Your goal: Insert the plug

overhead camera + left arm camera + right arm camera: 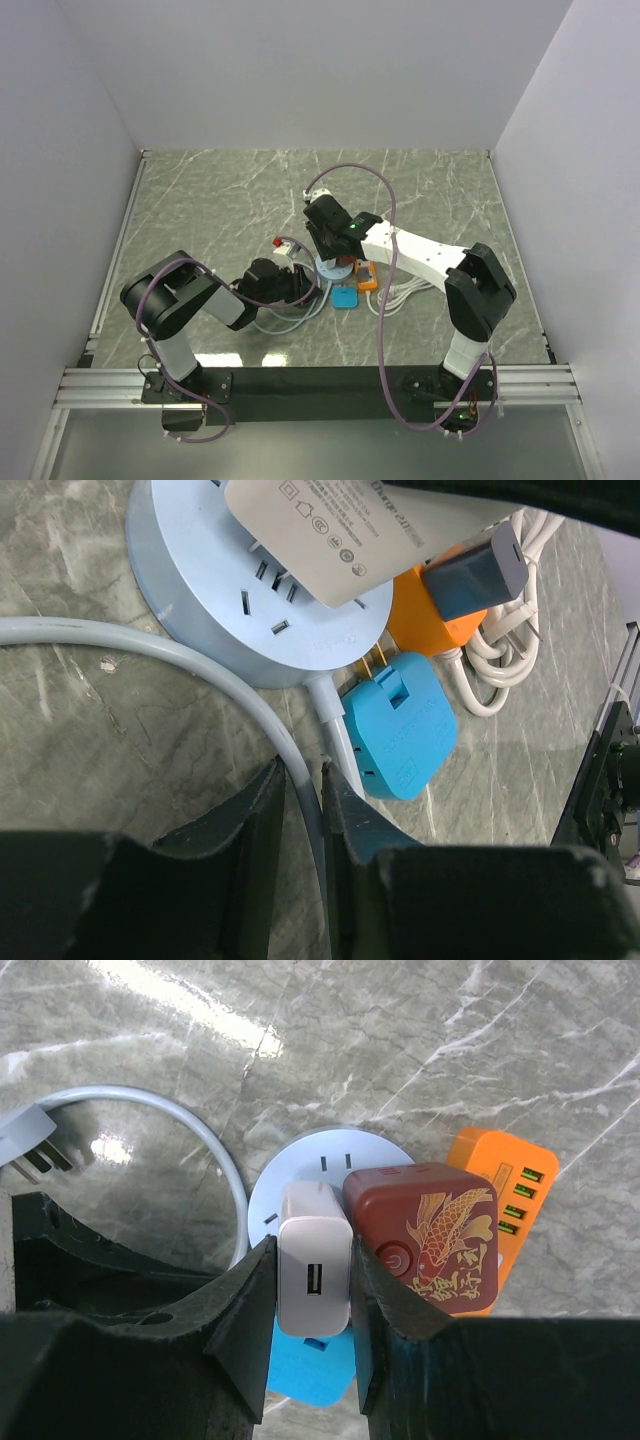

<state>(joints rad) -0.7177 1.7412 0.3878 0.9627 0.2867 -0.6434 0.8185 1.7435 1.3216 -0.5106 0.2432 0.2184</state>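
Note:
My right gripper is shut on a white USB charger plug, held upright over the round pale-blue socket hub. In the left wrist view the plug leans over the hub with its prongs at the slots; how deep they sit I cannot tell. My left gripper is shut on the hub's white cable, low on the table just left of the hub. In the top view the right gripper hangs directly above the hub and the left gripper lies beside it.
A dark red adapter with a gold fish sits in the hub beside the white plug. An orange USB charger, a blue plug and coiled white cable lie close on the hub's right. The cable's wall plug rests to the left.

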